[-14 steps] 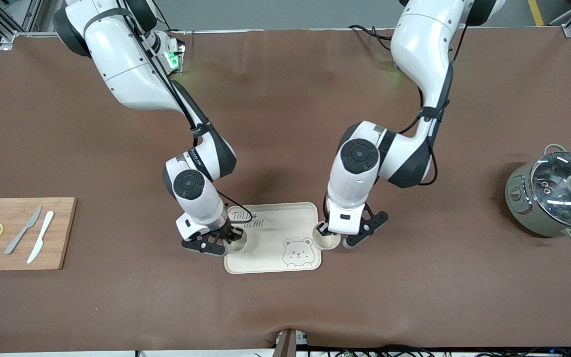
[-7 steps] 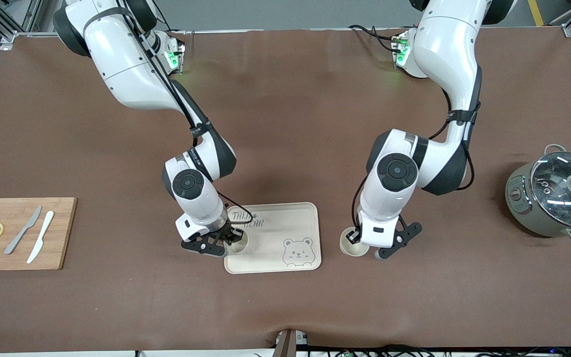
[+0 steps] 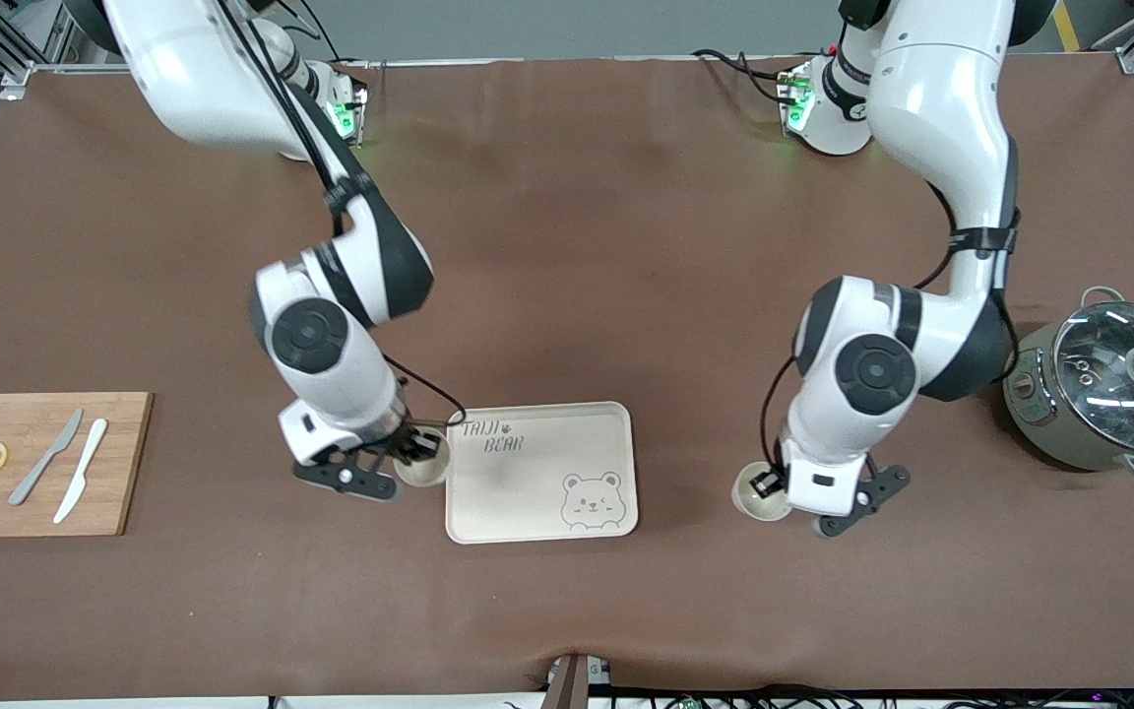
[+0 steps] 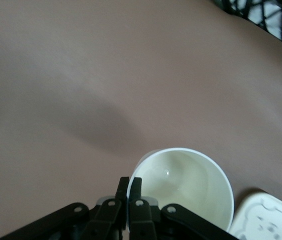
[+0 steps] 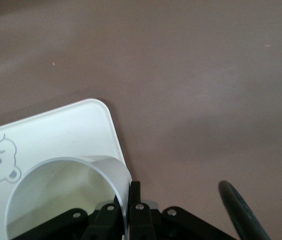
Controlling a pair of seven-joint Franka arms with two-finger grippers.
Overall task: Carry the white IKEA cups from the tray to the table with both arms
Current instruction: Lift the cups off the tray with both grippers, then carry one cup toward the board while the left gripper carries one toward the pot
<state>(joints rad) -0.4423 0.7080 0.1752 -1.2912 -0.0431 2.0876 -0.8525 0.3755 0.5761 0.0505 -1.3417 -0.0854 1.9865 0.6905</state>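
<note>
My right gripper (image 3: 416, 456) is shut on the rim of one white IKEA cup (image 3: 421, 471). It holds the cup just off the edge of the bear-printed tray (image 3: 537, 492), on the side toward the right arm's end. In the right wrist view the gripper (image 5: 131, 192) pinches the cup's (image 5: 61, 195) wall, with the tray (image 5: 56, 130) beneath. My left gripper (image 3: 776, 484) is shut on the rim of the second cup (image 3: 757, 499), over bare table between the tray and the pot. In the left wrist view the gripper (image 4: 130, 187) clamps the cup's (image 4: 190, 185) rim.
A wooden cutting board (image 3: 124, 463) with two knives and lemon slices lies at the right arm's end. A grey-green pot (image 3: 1039, 394) with a glass lid stands at the left arm's end, close to the left arm's elbow. The tray holds nothing.
Both arms have carried their cups outward, away from the tray. The right cup left the tray's corner toward the cutting board. The left cup went farther toward the pot.
</note>
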